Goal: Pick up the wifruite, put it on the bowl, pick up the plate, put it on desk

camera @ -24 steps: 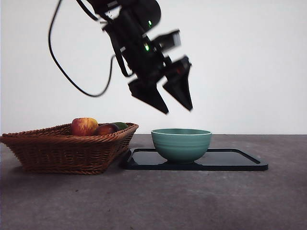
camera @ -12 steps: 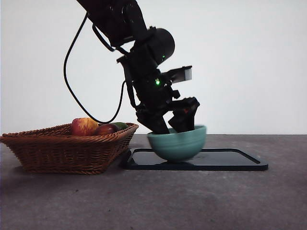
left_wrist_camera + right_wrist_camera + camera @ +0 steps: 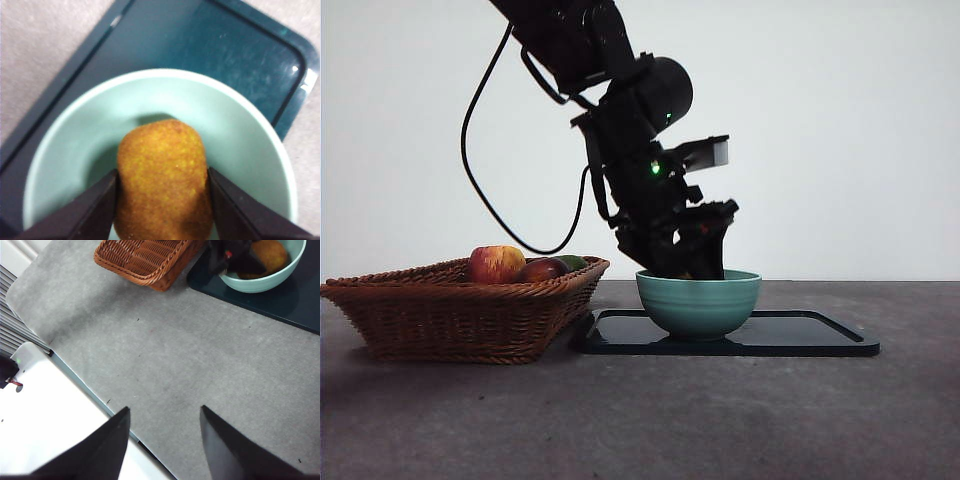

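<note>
Left gripper (image 3: 161, 200) grips the wifruite (image 3: 161, 177), seemingly just above the bowl (image 3: 699, 303) floor; right gripper (image 3: 161, 432) hangs open over the desk (image 3: 190, 365)

I am reaching the left arm down from high on the left side, wrist bent steeply, and the left gripper (image 3: 686, 262) is pointing down at a slant with its jaws closed on the wifruite (image 3: 162, 180) from both sides. The right gripper (image 3: 162, 440) is hovering, waiting, jaws spread apart, gripping nothing.
</note>
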You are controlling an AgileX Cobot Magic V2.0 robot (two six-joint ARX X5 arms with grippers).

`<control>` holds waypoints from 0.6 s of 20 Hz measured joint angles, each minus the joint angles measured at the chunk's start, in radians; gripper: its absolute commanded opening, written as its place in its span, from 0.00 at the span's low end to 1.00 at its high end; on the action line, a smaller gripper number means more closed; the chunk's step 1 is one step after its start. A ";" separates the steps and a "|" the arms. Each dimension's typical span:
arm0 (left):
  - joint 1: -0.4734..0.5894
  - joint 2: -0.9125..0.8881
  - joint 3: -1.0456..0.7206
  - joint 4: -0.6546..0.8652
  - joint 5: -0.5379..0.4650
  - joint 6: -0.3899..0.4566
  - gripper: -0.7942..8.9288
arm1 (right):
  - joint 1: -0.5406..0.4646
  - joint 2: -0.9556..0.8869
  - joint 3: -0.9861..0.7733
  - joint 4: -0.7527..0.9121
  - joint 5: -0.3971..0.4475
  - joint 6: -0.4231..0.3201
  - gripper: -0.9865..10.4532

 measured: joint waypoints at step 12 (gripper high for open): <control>0.068 -0.315 0.286 -0.224 0.035 -0.213 0.32 | 0.000 0.000 0.000 0.000 0.000 -0.016 0.28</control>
